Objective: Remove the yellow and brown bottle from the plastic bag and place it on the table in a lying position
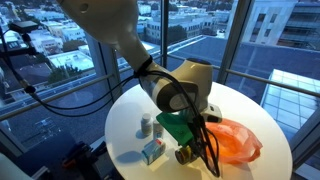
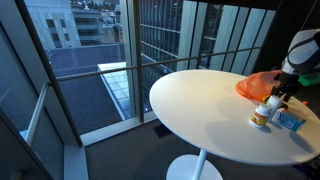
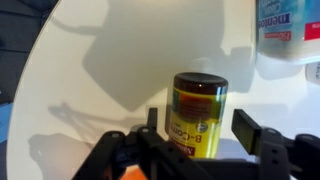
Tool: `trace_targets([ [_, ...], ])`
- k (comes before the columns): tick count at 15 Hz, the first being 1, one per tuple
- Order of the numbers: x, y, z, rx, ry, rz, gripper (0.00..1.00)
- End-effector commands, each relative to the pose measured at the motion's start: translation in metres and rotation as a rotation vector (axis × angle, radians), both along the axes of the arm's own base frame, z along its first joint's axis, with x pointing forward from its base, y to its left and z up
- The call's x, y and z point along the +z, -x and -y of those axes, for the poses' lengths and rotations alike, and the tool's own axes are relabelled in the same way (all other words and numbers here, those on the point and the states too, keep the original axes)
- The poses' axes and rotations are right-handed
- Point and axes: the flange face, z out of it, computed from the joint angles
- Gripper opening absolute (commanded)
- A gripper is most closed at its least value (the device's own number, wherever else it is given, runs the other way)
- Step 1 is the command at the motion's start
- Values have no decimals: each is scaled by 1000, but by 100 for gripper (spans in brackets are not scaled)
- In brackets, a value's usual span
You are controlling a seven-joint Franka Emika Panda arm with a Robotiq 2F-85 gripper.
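The yellow and brown bottle lies on the white round table, its dark end facing the wrist camera. It also shows in an exterior view, just left of the orange plastic bag. My gripper straddles the bottle with its fingers open; a small gap shows on each side. In an exterior view the gripper is low over the table next to the bag. The bag also shows in an exterior view, with the gripper beside it.
A small white bottle stands upright and a blue and white box lies near it, close to the gripper. The table edge drops off toward the windows. Black cables hang beside the arm.
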Motion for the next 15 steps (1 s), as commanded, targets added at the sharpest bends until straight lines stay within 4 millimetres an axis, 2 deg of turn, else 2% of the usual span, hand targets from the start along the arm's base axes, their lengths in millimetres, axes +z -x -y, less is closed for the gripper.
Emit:
trace_targets([
  [1,29,6,2,-12,11,21,100],
  [8,99,12,-1,1,19,42,100],
  [15,164,32,-29,63,-54,-27,100],
])
